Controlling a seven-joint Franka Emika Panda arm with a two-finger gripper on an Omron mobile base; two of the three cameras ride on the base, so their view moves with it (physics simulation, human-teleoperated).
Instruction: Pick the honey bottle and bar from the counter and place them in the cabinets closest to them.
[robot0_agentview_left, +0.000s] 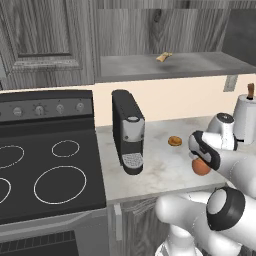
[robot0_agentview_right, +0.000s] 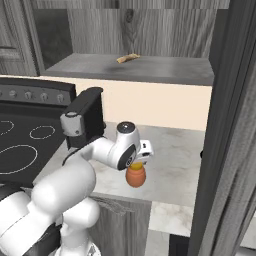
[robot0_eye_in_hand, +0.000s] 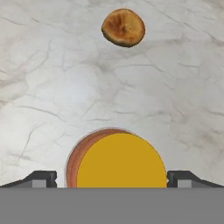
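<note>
We have the gripper (robot0_eye_in_hand: 112, 179) straddling the honey bottle (robot0_eye_in_hand: 118, 159) near the counter's (robot0_agentview_left: 155, 165) front edge, fingers apart on either side, not yet clamped. We should close squarely on its body, then lift straight, clear of the pastry (robot0_eye_in_hand: 124, 27).

The white arm is rising from the base, folding at the elbow and reaching forward and down, wrist bent so the hand is pointing straight at the surface below. The gripper (robot0_eye_in_hand: 112, 179) is hanging low, its two dark fingertips (robot0_eye_in_hand: 41, 178) standing wide apart on either side of the honey bottle (robot0_eye_in_hand: 118, 159). Whether the pads are actually pressing on it, I cannot tell.
</note>
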